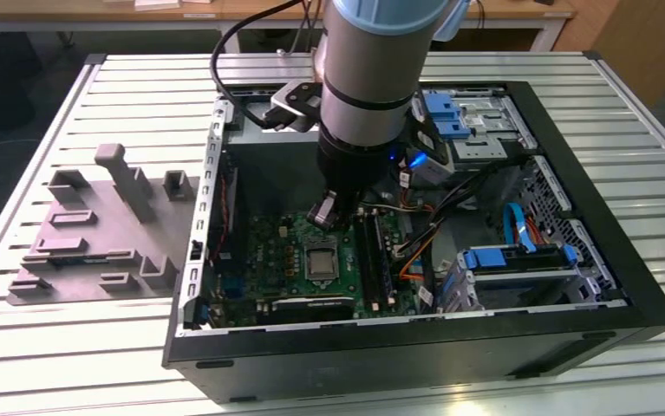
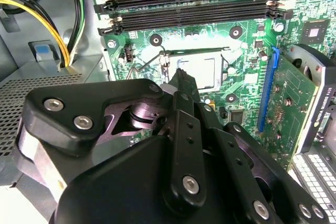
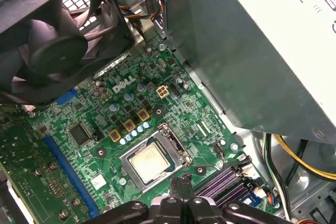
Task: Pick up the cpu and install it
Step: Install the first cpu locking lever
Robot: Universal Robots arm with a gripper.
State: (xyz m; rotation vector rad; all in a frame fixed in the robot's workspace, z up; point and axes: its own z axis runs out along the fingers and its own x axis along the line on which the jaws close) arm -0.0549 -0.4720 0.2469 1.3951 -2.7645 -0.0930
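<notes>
**CPU seated in the socket, gripper poised just above**

In the first wrist view the gripper (image 3: pixel 181 190) has its fingertips pressed together, holding nothing, their tips just beside the edge of the socket (image 3: pixel 153 162). The second wrist view shows the same: closed fingers (image 2: pixel 185 85) pointing down at the socket frame, apart from the chip.

The cpu (image 3: pixel 149 161) lies flat inside the metal-framed socket on the green motherboard (image 3: pixel 105 114), its pale metal top facing up and level with the frame. My judgement is that placing is done and the step in hand is finishing the install; the retention frame and its wire lever (image 2: pixel 149 59) look not yet clamped, so the next move calls for a careful, steady push there.

Farther off, the exterior view shows the arm (image 1: pixel 361 104) reaching into the open computer case (image 1: pixel 609 260), with the grey plastic fixture (image 1: pixel 89 243) on the slatted bench (image 1: pixel 31 347).
</notes>
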